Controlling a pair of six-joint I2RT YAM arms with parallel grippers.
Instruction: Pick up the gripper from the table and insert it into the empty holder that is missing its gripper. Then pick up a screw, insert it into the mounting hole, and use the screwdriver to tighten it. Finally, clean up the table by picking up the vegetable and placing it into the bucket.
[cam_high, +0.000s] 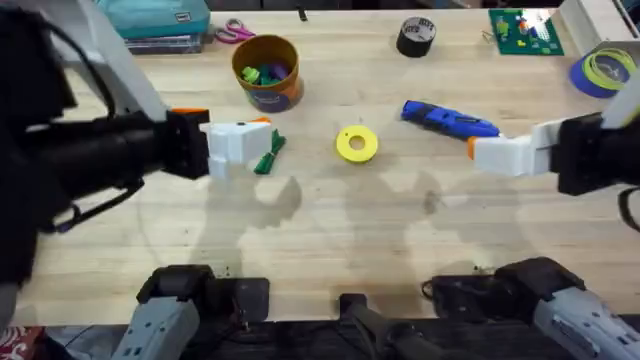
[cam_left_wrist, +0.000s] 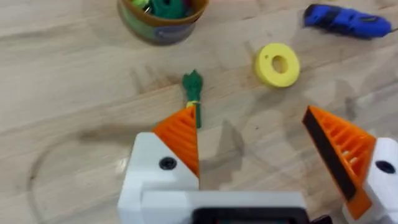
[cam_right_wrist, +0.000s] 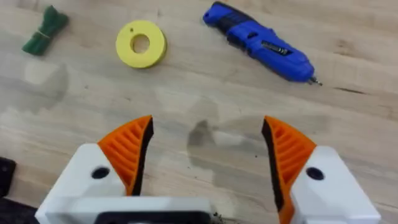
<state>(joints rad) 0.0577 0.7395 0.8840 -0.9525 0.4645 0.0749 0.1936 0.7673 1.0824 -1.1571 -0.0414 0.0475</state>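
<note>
On the wooden table (cam_high: 330, 240), the two arms are the largest things: the left arm comes in from the left side and the right arm from the right side, both held above the surface. The left gripper (cam_left_wrist: 267, 146) has its white fingers with orange pads (cam_left_wrist: 180, 134) wide apart, and nothing is between them. The right gripper (cam_right_wrist: 205, 152) also has its two orange pads (cam_right_wrist: 127, 146) far apart, with only bare wood under the gap. Beyond the left gripper stands the bucket (cam_high: 268, 72), round and orange-brown with a dark band at its base, and some coloured toys lie inside it. The screwdriver (cam_high: 450, 120), bright blue, lies flat on the table just ahead of the right gripper and a little to the far side of its fingertips; its thin metal bit (cam_right_wrist: 314, 79) points away from the yellow disc. The yellow ring-shaped disc (cam_high: 357, 143) lies between the two grippers, near the middle of the table, apart from both. The vegetable (cam_left_wrist: 193, 93), small, dark green and twisted, lies on the wood right in front of the left gripper, and in the left wrist view its lower end reaches to the tip of one orange pad; I cannot tell if they touch. A black tape roll (cam_high: 416, 37) rests at the far edge of the table, well apart from both grippers.
</note>
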